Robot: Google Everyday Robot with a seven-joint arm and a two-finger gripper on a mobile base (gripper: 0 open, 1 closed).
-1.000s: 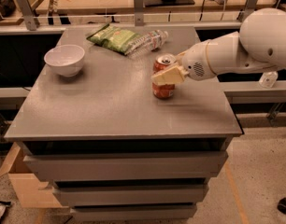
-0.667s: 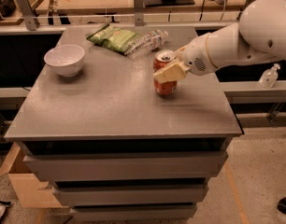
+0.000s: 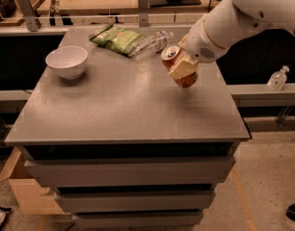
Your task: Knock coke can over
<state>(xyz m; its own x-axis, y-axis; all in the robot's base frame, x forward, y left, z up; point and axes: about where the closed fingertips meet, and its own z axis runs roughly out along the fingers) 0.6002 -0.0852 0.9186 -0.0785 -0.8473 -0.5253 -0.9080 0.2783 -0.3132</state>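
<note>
The red-orange coke can (image 3: 186, 80) is over the right part of the grey table (image 3: 118, 109), tilted with its silver top leaning up and to the left. My gripper (image 3: 180, 64) reaches in from the upper right on a white arm (image 3: 234, 18) and is closed around the can's middle. One cream finger (image 3: 182, 69) lies across the can's front; the other is hidden behind the can. The can's base is just above the tabletop.
A clear plastic water bottle (image 3: 152, 41) lies just behind the can, next to a green snack bag (image 3: 116, 35). A white bowl (image 3: 66, 60) stands at the left. The table's right edge is close to the can. A small bottle (image 3: 277, 77) stands on the right ledge.
The can stood upright on the table with the gripper at its side; now it is tilted, top to the left, and gripper and can have shifted slightly up and back.
</note>
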